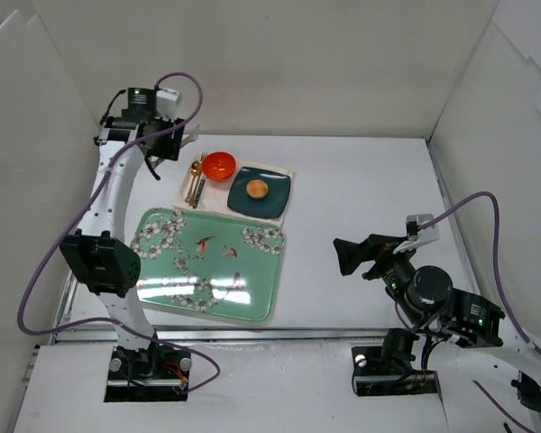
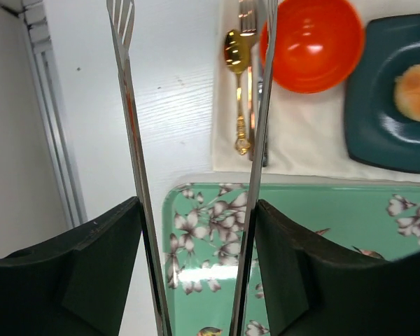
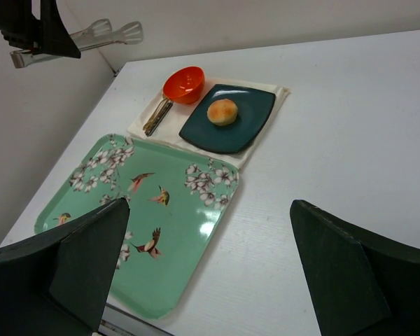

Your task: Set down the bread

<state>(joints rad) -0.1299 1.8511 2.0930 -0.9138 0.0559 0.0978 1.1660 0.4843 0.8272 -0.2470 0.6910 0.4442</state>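
Table (image 1: pixel 370 180): bread (image 1: pixel 257 188) on plate (image 1: pixel 277 202), bowl (image 1: pixel 219 166) beside

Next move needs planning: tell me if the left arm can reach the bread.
Likely yes: the bread lies uncovered on the plate; the left gripper holds open tongs nearby, with the bowl and cutlery between.

Floral tray (image 1: pixel 207 263), orange bowl (image 1: pixel 219 165), teal plate (image 1: pixel 275 195), tongs (image 2: pixel 140 161)

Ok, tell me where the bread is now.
In the top view the bread sits on the dark teal plate, left of centre at the table's far side, right of the orange bowl.
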